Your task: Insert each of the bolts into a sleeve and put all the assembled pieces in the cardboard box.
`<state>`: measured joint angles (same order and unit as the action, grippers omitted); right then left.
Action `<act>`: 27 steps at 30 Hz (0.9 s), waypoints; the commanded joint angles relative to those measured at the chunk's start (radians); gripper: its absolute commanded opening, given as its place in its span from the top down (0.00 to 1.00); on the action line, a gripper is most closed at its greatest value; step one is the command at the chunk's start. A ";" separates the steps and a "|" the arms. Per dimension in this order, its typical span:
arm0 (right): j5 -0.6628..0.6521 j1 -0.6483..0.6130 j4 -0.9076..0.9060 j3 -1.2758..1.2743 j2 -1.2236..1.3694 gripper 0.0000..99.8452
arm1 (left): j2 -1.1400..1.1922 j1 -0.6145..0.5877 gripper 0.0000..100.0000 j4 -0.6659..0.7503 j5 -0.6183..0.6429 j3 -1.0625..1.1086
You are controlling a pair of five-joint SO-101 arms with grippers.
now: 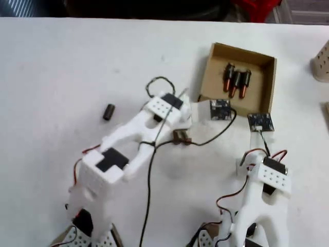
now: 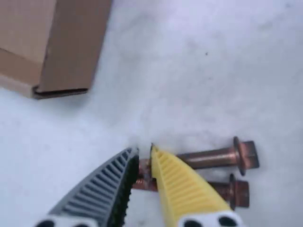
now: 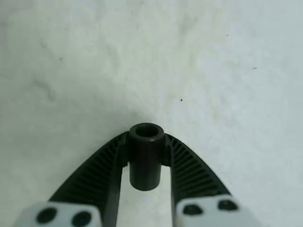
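Bolt pickup, ahead of the next insertion
Left claw (image 2: 144,152) nearly closed above two bolts lying on the tabletop (image 2: 199,71); right claw (image 3: 146,141) grasping a sleeve (image 3: 144,165); next move needs a bolt grasped and lifted, then the bolt lined up with the bore

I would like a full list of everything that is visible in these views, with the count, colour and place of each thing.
cardboard box: one, brown, far side of the table, open
assembled pieces: three, black and copper, inside the box
loose sleeve: one, black, on the table away from the box
held sleeve: one, black, in the right end effector
bolts: two, copper, side by side on the table near the box
table: one, white
beige object: one, at the table's edge beyond the box
left end effector: one, grey and yellow fingers, nearly closed above the bolts
right end effector: one, black fingers, shut on the held sleeve
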<state>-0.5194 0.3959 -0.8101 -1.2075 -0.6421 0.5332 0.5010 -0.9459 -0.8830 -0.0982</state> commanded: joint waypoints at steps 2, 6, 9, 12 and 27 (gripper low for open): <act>-0.012 -0.013 0.008 0.003 -0.016 0.98 | -0.142 -0.025 0.89 -0.095 -0.040 -0.029; -0.014 -0.013 0.008 0.003 -0.016 0.98 | -0.160 -0.021 0.89 -0.124 -0.190 0.015; -0.014 -0.013 0.008 0.003 -0.016 0.98 | -0.151 -0.015 0.89 -0.100 -0.222 0.044; -0.014 -0.013 0.008 0.002 -0.016 0.98 | -0.150 -0.007 0.88 -0.012 -0.224 0.091; -0.015 -0.013 0.007 0.002 -0.016 0.98 | 0.008 0.048 0.85 0.017 -0.267 0.017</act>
<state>-0.5194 0.3959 -0.8101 -1.2137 -0.6421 0.5102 0.5271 -0.9091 -1.1362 0.0077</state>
